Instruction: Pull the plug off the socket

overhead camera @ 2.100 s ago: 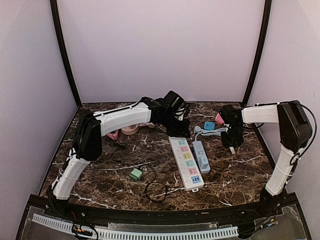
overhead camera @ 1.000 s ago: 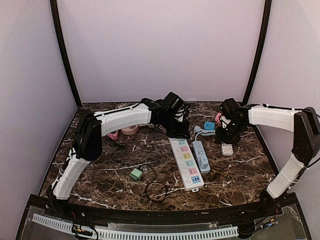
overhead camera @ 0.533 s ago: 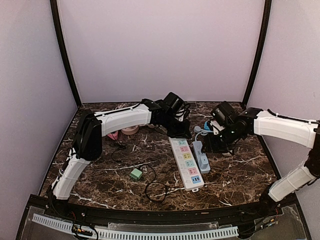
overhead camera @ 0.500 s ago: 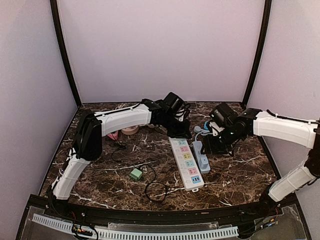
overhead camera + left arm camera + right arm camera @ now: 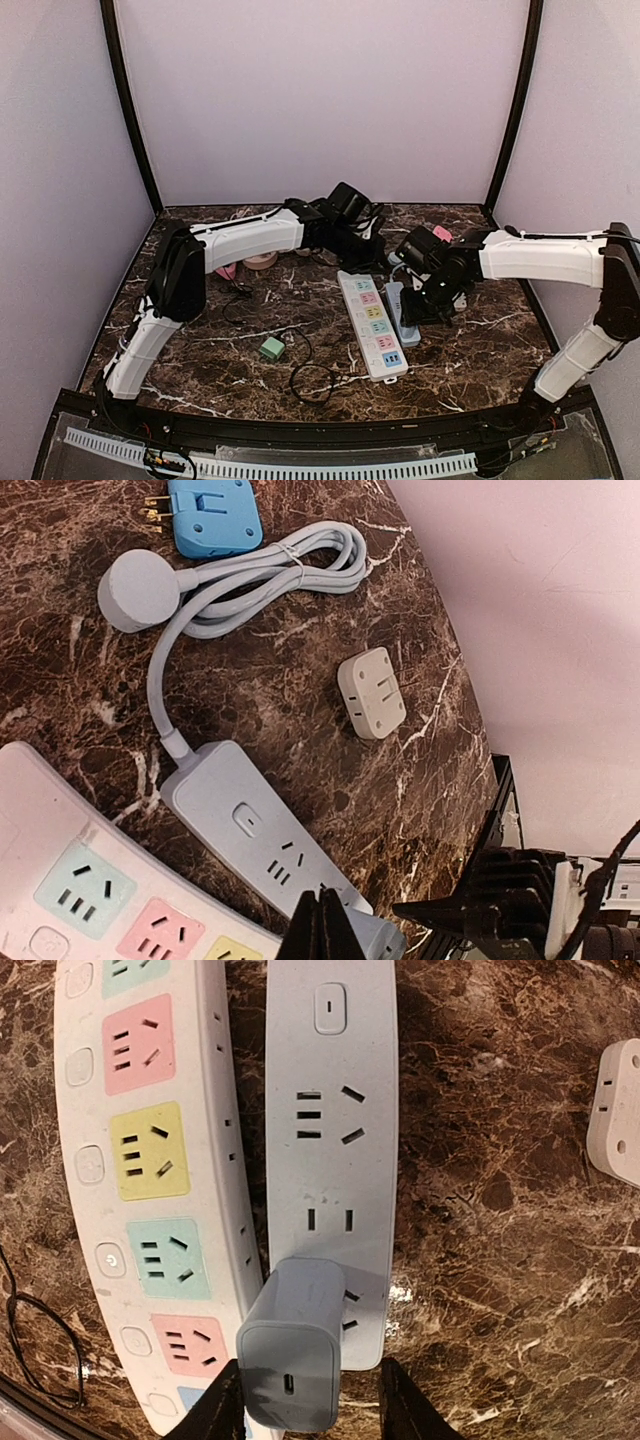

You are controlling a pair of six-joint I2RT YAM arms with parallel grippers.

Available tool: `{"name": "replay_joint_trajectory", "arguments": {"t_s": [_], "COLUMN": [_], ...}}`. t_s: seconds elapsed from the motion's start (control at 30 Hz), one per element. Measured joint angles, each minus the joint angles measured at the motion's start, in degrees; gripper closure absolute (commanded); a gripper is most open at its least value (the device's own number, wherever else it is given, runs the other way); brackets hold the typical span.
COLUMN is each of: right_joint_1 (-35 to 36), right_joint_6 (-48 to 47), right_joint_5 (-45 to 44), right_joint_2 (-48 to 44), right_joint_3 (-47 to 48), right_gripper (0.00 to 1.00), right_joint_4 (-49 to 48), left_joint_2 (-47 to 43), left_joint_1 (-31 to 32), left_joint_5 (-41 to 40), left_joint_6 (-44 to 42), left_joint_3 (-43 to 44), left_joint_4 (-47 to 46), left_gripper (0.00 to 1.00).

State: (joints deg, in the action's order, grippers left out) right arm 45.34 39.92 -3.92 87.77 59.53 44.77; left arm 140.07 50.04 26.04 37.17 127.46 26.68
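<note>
A grey-blue charger plug (image 5: pixel 295 1345) sits in the end socket of the grey-blue power strip (image 5: pixel 330 1110). My right gripper (image 5: pixel 305 1405) is open, with one finger on each side of the plug; a gap shows on the right side. In the top view it (image 5: pixel 425 305) hangs over the strip (image 5: pixel 398 305). My left gripper (image 5: pixel 320 925) is shut and empty, its tips in line with the strip (image 5: pixel 250 825) near the plug (image 5: pixel 375 940); I cannot tell whether they touch it. In the top view the left gripper (image 5: pixel 358 258) is at the strips' far end.
A white strip with coloured sockets (image 5: pixel 372 325) lies right beside the grey one. A white adapter (image 5: pixel 372 693), a blue adapter (image 5: pixel 213 515) and the strip's coiled cable (image 5: pixel 270 575) lie behind. A green cube (image 5: pixel 271 348) and a black cable loop (image 5: pixel 312 380) lie front left.
My right arm set the white adapter on the table, swung left and came down over the grey strip, its fingers now around the plug. The left arm has hardly moved.
</note>
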Motion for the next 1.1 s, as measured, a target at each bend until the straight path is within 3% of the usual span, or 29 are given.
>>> {"name": "replay_joint_trajectory", "arguments": {"t_s": [0.2, 0.47, 1.1], "right_joint_1": [0.0, 0.1, 1.1], "right_joint_6": [-0.4, -0.3, -2.1], "right_joint_5": [-0.3, -2.0, -3.7], "right_joint_2": [2.1, 3.4, 9.2], "right_joint_3": [0.0, 0.3, 7.4], "right_gripper": [0.63, 0.81, 0.93], "right_joint_4": [-1.3, -2.4, 4.3], "left_joint_2": [1.9, 4.8, 8.2], "left_joint_1": [0.2, 0.6, 0.2], "left_joint_5": [2.3, 6.1, 12.7], "left_joint_6": [1.4, 3.0, 6.1], "left_joint_3": [0.0, 0.0, 0.0], "left_joint_4": [-2.0, -4.1, -6.9], "left_gripper": [0.99, 0.99, 0.99]}}
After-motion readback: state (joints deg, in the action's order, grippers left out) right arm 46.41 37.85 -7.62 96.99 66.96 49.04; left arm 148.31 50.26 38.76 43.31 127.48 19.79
